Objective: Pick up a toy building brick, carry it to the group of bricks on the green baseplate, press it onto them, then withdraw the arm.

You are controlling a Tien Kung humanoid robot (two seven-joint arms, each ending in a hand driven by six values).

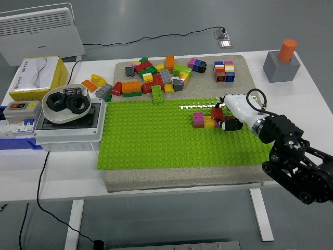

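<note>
My right hand [225, 119] has its fingers [229, 125] pinched on a red brick [217, 113]; white thumb side above, dark fingertips below and to the right. Brick sits right over the middle of the brick row [206, 120] on the green baseplate [156, 140], near the row's right-hand bricks, which the hand mostly hides. I can see the pink/magenta brick [198, 119] and the yellow one [209, 122] beside it; the rest is mostly covered. Can't tell if the red brick is touching the row's studs yet or just above.

Row lies in the baseplate's right half, nearer the far edge. Loose brick pile [153, 78] is on the grey mat [182, 177] beyond the baseplate's far edge, w/ a small stacked block [224, 71] toward the mat's far right corner. Left arm not in view.

Risks as I read them: pressing w/ studs misaligned, so the brick jams tilted or skids off the row; the fingertips under the brick getting trapped against the row and blocking the seat; too much sideways push shifting the row or baseplate, since nothing visibly pins them. On letting go, a half-seated brick could lift off w/ the fingers. I'd square it up, press straight down, then release slowly.
</note>
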